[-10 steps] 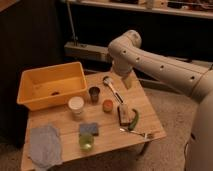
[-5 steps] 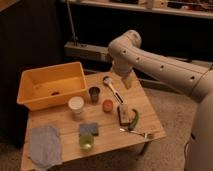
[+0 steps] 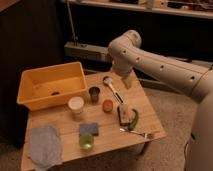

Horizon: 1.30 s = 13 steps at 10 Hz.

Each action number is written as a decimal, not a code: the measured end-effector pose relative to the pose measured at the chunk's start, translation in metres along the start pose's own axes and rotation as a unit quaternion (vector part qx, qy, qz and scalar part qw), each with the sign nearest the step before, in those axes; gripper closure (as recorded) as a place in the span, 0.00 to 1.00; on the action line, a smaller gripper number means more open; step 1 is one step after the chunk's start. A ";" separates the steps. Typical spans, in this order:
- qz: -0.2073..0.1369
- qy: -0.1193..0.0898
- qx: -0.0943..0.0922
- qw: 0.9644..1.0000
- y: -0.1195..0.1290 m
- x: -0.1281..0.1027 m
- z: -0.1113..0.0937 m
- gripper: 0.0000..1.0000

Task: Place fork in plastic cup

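The fork (image 3: pixel 135 133), thin and silver, lies flat near the table's front right edge, just below a green curved object (image 3: pixel 134 120). The plastic cup (image 3: pixel 86 142), short and lime-green, stands upright near the front edge, left of the fork. My gripper (image 3: pixel 126 81) hangs over the back right part of the table, beside the round-headed utensil (image 3: pixel 113 88). It is open, holds nothing, and is well behind the fork and far from the cup.
A yellow bin (image 3: pixel 31 96) fills the back left. A white cup (image 3: pixel 76 105), a dark metal cup (image 3: pixel 94 93) and a small orange object (image 3: pixel 107 105) stand mid-table. A blue sponge (image 3: pixel 89 128) lies behind the green cup, a grey cloth (image 3: pixel 44 145) at front left.
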 end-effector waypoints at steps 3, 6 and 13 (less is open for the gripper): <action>0.001 -0.001 0.001 1.000 0.001 0.000 0.000 0.25; 0.040 -0.054 0.030 0.997 0.036 0.001 0.008 0.25; 0.111 -0.111 -0.027 0.987 0.131 -0.009 0.037 0.25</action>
